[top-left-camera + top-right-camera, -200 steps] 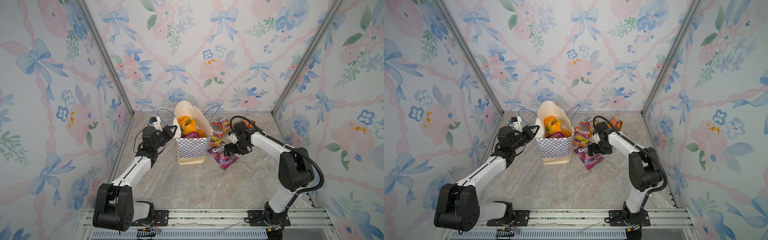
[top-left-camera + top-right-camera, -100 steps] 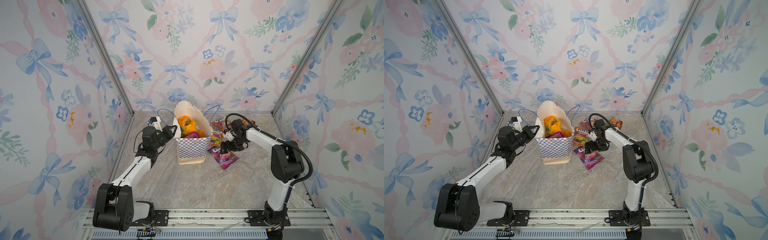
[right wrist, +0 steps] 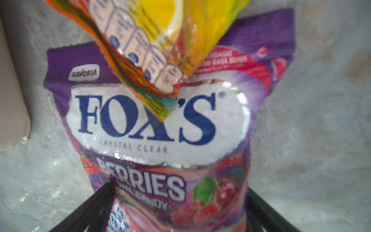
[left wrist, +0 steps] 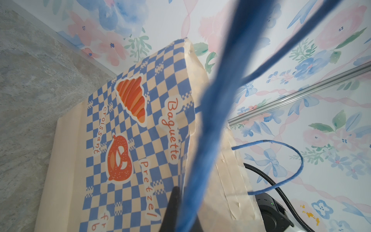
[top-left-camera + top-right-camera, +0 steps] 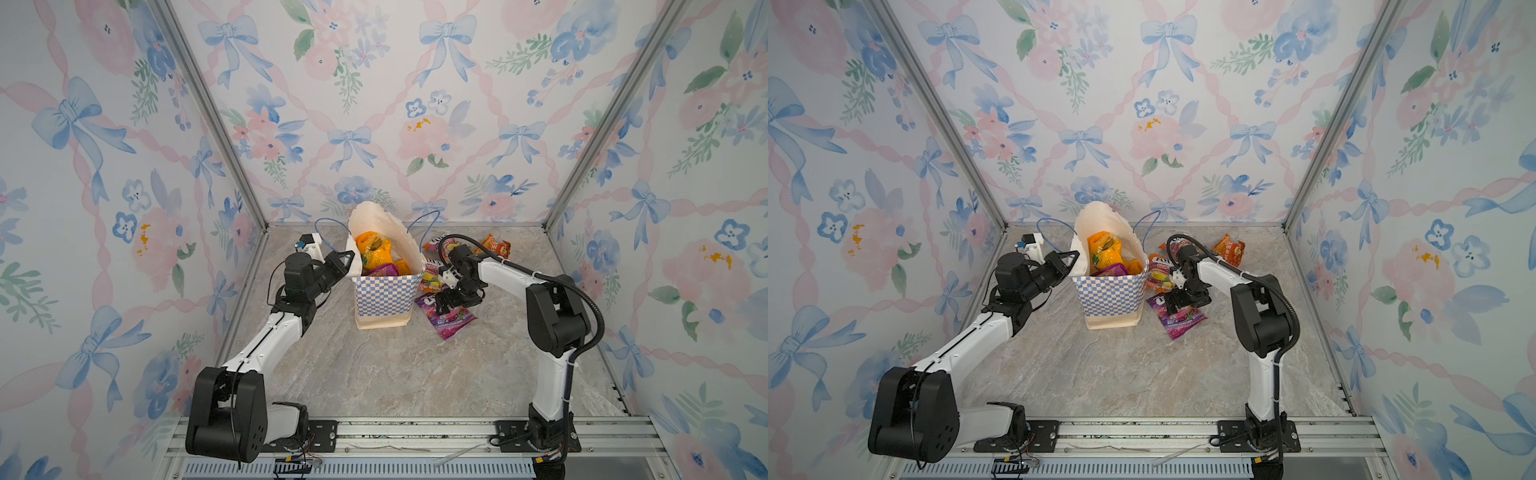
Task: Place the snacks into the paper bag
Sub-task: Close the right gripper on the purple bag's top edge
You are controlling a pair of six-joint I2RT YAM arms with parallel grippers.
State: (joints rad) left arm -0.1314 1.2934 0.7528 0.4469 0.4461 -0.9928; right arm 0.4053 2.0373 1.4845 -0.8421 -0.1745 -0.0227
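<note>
The paper bag (image 5: 386, 293) (image 5: 1111, 296) stands upright at the back middle of the worktop (image 5: 374, 374), mouth open, its back panel rising above the blue-and-white checkered band. The left wrist view shows that band (image 4: 140, 130) printed with a croissant, a pretzel and the words "Baguette" and "Pretzel". Several snacks already sit inside, an orange pack (image 5: 374, 247) on top.

The left pincer (image 5: 347, 262) (image 5: 1068, 262) is fully closed on the bag's left rim, where a blue cord handle (image 4: 204, 124) comes off it.

Just right of the bag more snacks lie in a loose heap. A purple FOX'S berries packet (image 5: 451, 322) (image 5: 1183, 323) (image 3: 160, 124) lies flat and face up, and the corner of a yellow-orange packet (image 5: 432, 282) (image 3: 156, 40) overlaps its top. The right pincer (image 5: 451, 303) (image 5: 1183, 301) hangs low over the purple packet with its jaws spread wide, one black finger (image 3: 96, 206) at each side of it, gripping nothing. Farther back an orange chip bag (image 5: 496, 246) (image 5: 1229, 249) lies near the rear wall.

The worktop is a grey-beige marbled slab. Three walls (image 5: 374, 104) enclose it, papered with pink ribbons, blue bows and flowers, with aluminium posts (image 5: 208, 104) in the corners. Both arms are bolted to a metal rail (image 5: 415, 432) along the front edge.
</note>
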